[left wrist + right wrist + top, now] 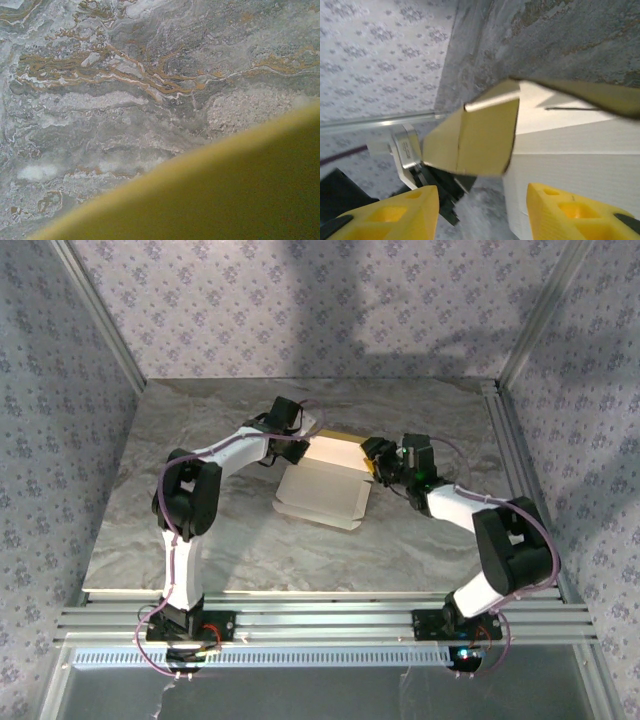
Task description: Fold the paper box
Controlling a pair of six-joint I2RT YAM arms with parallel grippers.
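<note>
The paper box [320, 495] lies half folded in the middle of the table, with its white panels towards me and a yellow part at the back. My left gripper [303, 436] is at the box's far left corner. In the left wrist view, blurred yellow cardboard [225, 200] covers the jaws, and the gripper looks shut on that flap. My right gripper [373, 462] is at the box's right end. In the right wrist view its yellow fingertips [415, 210] stand apart, open. A raised yellow flap [480, 135] and a white wall [570, 165] lie just beyond them.
The grey marbled table top [200, 500] has aluminium rails along the front [320, 615] and right side [510, 450]. Patterned walls close in the back and both sides. Bare table lies left of and in front of the box.
</note>
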